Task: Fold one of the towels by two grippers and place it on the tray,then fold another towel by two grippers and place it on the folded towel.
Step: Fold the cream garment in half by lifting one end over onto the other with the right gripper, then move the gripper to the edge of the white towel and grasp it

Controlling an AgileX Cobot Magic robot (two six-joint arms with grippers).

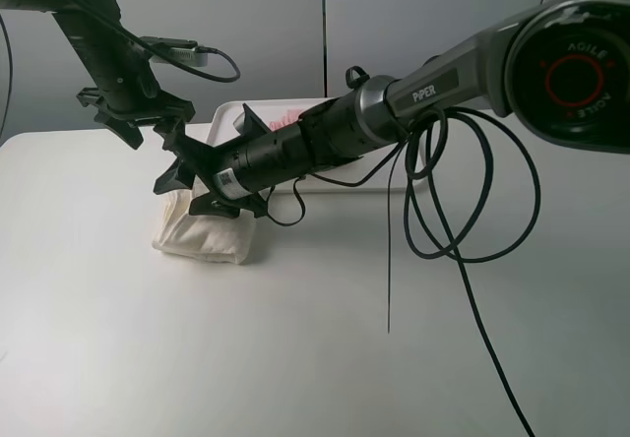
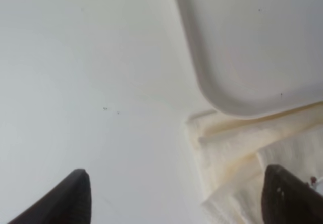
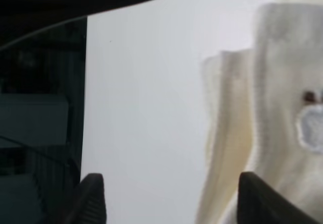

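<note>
White desk and grey wall panels fill the scene. The cream-white towel (image 1: 204, 232) lies folded into a thick bundle toward the back left of the desk, just off the near left corner of the tray (image 1: 228, 114), where a patch of the pink towel (image 1: 283, 117) can be seen. The right gripper (image 1: 197, 176) is poised over the bundle with jaws parted and nothing clasped — the left gripper (image 1: 133, 112) hangs above, spread wide and empty. For a tidy transfer, both short ends of the bundle would best be pinched through all layers and lifted level — otherwise the fold may spill open.
</note>
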